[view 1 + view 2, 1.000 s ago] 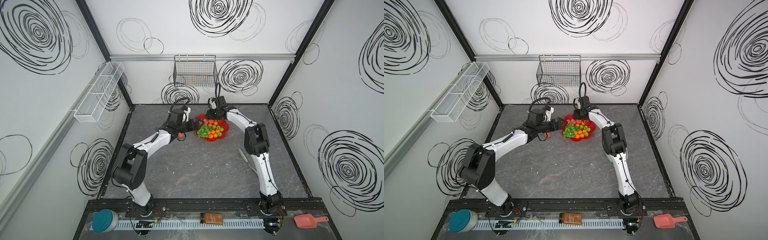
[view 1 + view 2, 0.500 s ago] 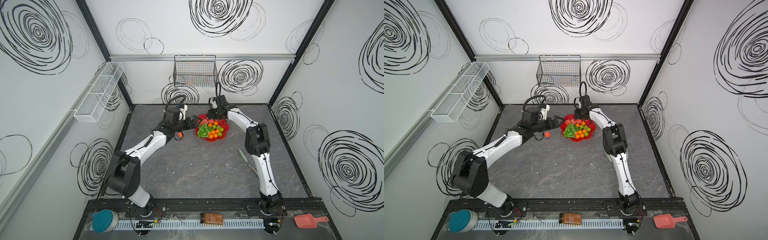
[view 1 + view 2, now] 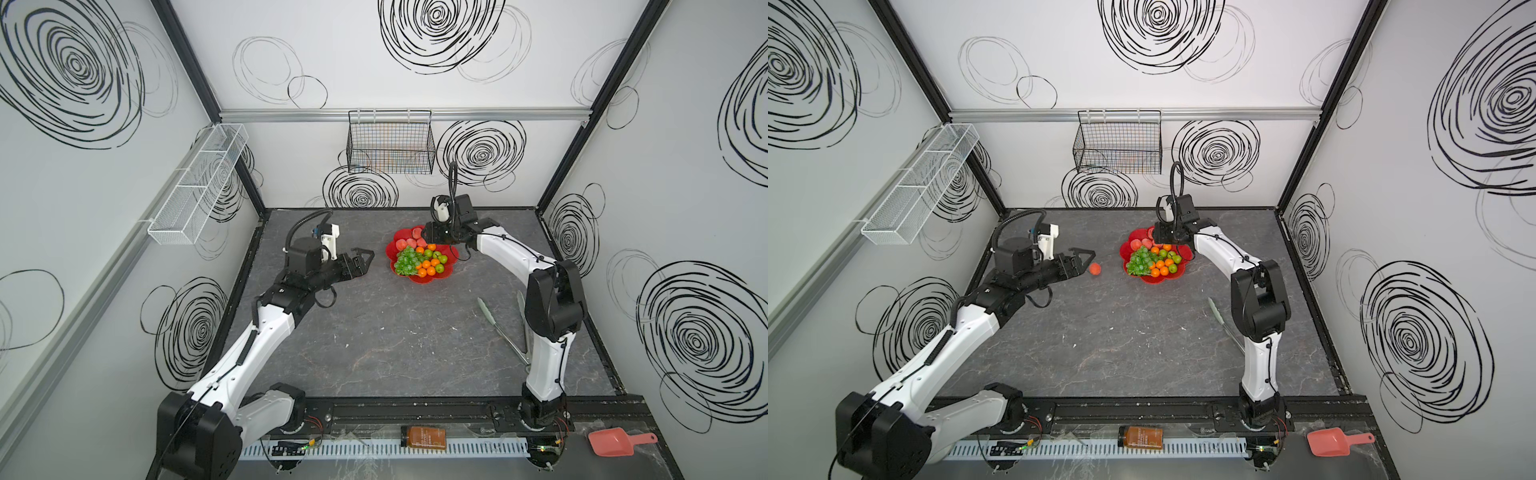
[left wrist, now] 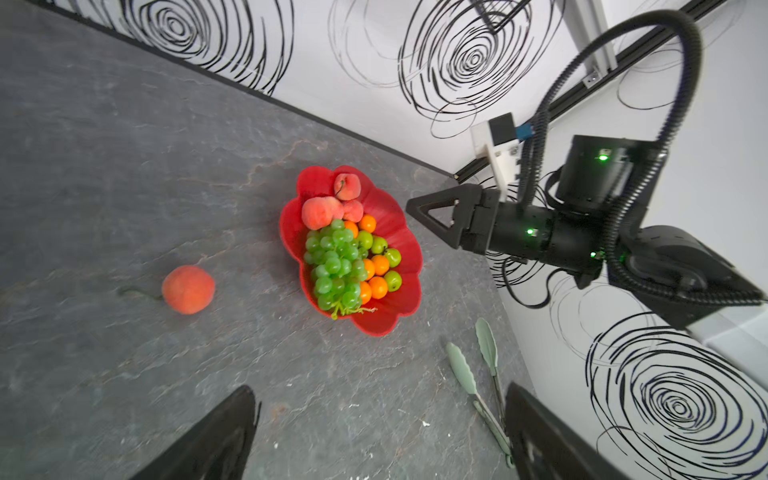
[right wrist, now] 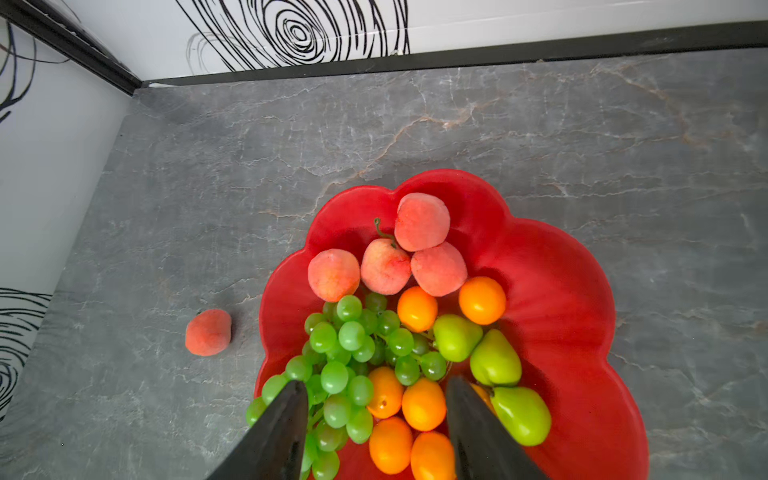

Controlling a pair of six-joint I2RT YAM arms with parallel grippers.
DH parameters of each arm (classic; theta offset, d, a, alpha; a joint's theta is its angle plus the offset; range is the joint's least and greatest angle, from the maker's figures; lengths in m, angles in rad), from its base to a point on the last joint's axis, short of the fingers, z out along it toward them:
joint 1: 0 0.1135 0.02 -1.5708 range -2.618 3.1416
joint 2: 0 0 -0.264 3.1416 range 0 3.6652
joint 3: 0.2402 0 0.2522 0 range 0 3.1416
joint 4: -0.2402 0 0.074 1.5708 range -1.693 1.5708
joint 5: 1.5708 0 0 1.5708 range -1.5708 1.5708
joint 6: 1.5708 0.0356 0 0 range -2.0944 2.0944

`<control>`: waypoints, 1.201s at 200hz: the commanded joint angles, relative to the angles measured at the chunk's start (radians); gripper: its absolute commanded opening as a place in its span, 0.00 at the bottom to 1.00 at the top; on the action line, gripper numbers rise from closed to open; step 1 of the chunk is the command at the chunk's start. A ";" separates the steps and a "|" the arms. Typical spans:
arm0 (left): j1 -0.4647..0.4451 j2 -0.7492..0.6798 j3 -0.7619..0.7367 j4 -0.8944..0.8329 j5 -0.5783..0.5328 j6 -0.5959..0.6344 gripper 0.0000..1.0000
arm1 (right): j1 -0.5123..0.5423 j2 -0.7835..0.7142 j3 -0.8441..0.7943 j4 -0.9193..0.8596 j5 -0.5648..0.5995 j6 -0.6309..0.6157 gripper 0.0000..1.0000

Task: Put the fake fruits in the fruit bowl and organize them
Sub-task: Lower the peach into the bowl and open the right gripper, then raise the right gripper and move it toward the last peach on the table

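The work surface is a dark grey tabletop point(image 3: 374, 353), matte and veined like marble. It is enclosed on three sides by white walls point(image 3: 415, 95) printed with black scribbled swirls. A black wire basket point(image 3: 390, 145) is hung on the back wall, and a white mesh shelf point(image 3: 199, 183) is mounted on the left wall. Long pale-green tongs point(image 3: 498, 328) lie on the table, partly hidden by the right arm point(image 3: 552, 299). A pink scoop point(image 3: 615, 441) and an amber bottle point(image 3: 423, 437) are set on the front ledge.

The fruit bowl point(image 5: 561, 291) is located toward the back of the table, near the middle. It is glossy red plastic, shallow, with a scalloped petal rim. It holds four fuzzy peaches point(image 5: 422, 222), smooth oranges point(image 5: 417, 309), green pears point(image 5: 494, 357) and a bunch of green grapes point(image 5: 349, 345).

In both top views the bowl's far rim is covered by the right gripper point(image 5: 376, 382), which is held over the fruit. Its jaws are partly apart, and nothing is clamped.

One loose peach point(image 3: 1095, 269) lies on the table between the bowl and the left gripper point(image 3: 1089, 260), just beside the fingertips. The left jaws are spread wide and empty.
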State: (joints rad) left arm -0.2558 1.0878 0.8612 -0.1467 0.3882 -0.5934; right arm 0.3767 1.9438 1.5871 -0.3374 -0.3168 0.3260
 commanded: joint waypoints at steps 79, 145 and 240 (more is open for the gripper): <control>0.087 -0.229 -0.146 -0.117 -0.060 0.023 0.96 | 0.265 -0.136 -0.122 0.115 0.111 -0.080 0.59; 0.250 -0.217 -0.172 -0.077 0.059 0.022 0.96 | 0.416 0.009 0.017 0.053 0.178 -0.101 0.59; 0.363 -0.169 -0.210 -0.014 0.148 0.018 0.96 | 0.480 0.268 0.296 -0.083 0.190 -0.109 0.59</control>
State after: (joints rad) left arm 0.0864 0.9012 0.6655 -0.2279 0.4938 -0.5861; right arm 0.8486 2.1529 1.7893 -0.3477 -0.1463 0.2306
